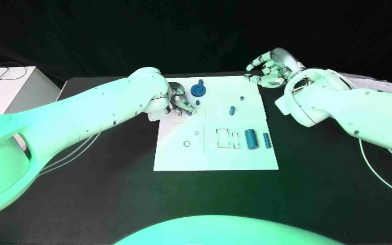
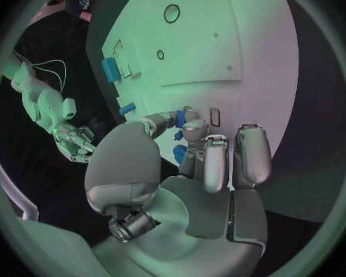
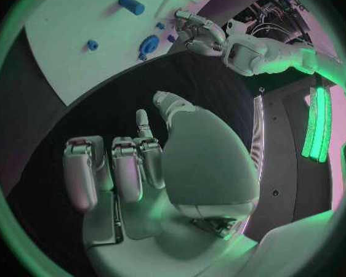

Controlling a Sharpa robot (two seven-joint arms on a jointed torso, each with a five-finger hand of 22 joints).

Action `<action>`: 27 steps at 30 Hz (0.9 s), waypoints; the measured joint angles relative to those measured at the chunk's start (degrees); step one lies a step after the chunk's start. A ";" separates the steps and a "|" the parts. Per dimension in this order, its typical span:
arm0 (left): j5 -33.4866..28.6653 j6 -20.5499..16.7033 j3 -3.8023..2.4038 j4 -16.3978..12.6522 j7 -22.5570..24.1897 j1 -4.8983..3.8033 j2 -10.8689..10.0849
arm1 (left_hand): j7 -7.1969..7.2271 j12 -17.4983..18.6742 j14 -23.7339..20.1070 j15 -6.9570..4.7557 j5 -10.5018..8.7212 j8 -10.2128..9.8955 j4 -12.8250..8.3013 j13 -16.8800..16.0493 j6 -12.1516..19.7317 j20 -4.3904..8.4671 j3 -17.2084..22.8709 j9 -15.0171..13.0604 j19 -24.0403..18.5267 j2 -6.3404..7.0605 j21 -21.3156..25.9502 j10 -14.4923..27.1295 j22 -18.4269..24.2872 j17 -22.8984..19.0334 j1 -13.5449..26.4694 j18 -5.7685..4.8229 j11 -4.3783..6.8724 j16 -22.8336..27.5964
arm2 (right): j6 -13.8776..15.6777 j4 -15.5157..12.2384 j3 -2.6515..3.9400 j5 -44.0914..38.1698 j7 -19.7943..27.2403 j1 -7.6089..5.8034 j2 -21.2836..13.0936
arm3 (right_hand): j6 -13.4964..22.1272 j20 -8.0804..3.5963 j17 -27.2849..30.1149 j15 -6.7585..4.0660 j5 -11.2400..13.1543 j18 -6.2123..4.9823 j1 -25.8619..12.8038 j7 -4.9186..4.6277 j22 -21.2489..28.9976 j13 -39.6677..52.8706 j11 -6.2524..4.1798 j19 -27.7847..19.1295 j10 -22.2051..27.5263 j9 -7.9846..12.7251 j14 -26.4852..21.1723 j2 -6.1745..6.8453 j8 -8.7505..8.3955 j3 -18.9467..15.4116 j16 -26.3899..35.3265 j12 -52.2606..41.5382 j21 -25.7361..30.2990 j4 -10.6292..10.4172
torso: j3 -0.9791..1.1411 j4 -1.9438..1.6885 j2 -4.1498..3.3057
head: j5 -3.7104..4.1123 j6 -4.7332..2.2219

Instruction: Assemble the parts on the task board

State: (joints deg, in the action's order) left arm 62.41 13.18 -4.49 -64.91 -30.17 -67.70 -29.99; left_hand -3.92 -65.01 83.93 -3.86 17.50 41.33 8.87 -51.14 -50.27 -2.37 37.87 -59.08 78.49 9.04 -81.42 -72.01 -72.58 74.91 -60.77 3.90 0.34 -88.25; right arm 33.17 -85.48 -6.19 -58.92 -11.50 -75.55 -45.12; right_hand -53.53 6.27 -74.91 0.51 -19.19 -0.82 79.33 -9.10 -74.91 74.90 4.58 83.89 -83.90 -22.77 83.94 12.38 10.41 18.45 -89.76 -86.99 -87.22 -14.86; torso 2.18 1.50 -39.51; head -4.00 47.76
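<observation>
Black cloth hangs behind the black bench [image 1: 98,199], and the white task board [image 1: 214,160] is laid flat in the middle of it. A white box [image 1: 20,92] is seen at the bench's far left corner.

The left robot hand [image 1: 178,104] is lowered over the board's left edge, near the far corner. In the left wrist view its fingers [image 2: 219,163] are curled down toward the board, and a small blue part [image 2: 180,119] is at the fingertips, but the hand is not yet closed on that piece. A second bit of blue [image 2: 179,154] is seen lower among the fingers; whether it is the same piece cannot be told.

The right robot hand [image 1: 269,66] is held above the bench just past the board's far right corner, apart from the board. Nothing is held in it; in the right wrist view its fingers [image 3: 115,169] are loosely bent and apart.

On the board, a blue round part [image 1: 199,91] stands near the far edge, just beside the left hand. A small blue peg [image 1: 233,109] lies near the middle, and a tiny blue piece [image 1: 242,97] lies beyond it. Nearer the robot, a thick blue cylinder [image 1: 251,139] lies beside rectangular outlines, with a slim blue bar [image 1: 266,139] just to its right.
</observation>
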 measured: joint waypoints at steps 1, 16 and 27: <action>-0.08 -0.05 0.00 -0.02 0.00 0.00 -0.01 | -0.11 0.00 0.00 0.00 0.00 0.00 0.00 -0.02 0.11 0.00 0.00 0.03 0.00 0.00 0.13 0.16 0.09 0.00 0.00 0.00 -0.16 0.00 | 0.00 0.00 0.00 0.00 0.00 0.00 0.00 | 0.00 0.00 0.00 0.00 0.00 0.00 0.00 0.00 0.00 0.00 0.00 0.00 0.00 0.00 0.00 0.00 0.00 0.00 0.00 0.00 0.00 0.00 | 0.00 0.00 0.00 | 0.00 -0.01; -1.28 -0.81 0.01 -0.34 -0.01 0.09 -0.30 | -1.32 3.58 0.00 0.81 0.25 -0.21 -0.01 4.24 0.07 -0.82 -0.01 1.58 -0.82 -0.74 0.73 2.83 1.25 0.00 -0.74 0.00 -1.99 0.68 | -0.02 -0.01 -0.01 0.00 -0.02 0.00 -0.01 | 0.00 0.00 0.00 0.00 -0.23 0.00 0.00 0.00 0.01 0.04 0.00 0.00 0.00 -0.08 0.00 0.00 0.24 0.00 0.00 0.00 0.00 0.00 | 0.00 0.02 0.02 | -0.07 0.02; -1.89 -1.24 0.02 -0.47 -0.01 0.14 -0.42 | -1.73 4.45 0.00 1.23 0.68 -0.27 0.48 5.48 -0.33 -1.23 0.48 2.09 -1.22 -1.22 1.00 3.66 1.60 0.00 -1.22 0.00 -2.80 0.89 | -0.06 -0.01 -0.01 0.00 -0.03 0.01 -0.03 | 0.00 0.00 0.00 0.00 -0.23 0.00 0.00 0.00 -0.01 0.03 0.00 0.00 0.00 -0.07 0.00 0.00 0.24 0.00 0.00 0.00 0.00 0.00 | 0.02 0.03 0.03 | -0.03 -0.03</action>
State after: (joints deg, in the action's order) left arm 60.52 11.94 -4.47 -65.38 -30.17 -67.56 -30.41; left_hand -5.65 -60.56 83.93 -2.63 18.18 41.06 9.34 -45.66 -50.60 -3.59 38.35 -56.99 77.27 7.83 -80.42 -68.35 -70.98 74.91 -61.99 3.91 -2.46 -87.36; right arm 33.11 -85.49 -6.20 -58.92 -11.54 -75.54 -45.15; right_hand -53.53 6.27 -74.90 0.52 -19.42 -0.82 79.33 -9.10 -74.92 74.94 4.58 83.89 -83.90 -22.84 83.94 12.37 10.64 18.45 -89.76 -86.99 -87.22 -14.86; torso 2.19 1.53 -39.48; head -4.03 47.74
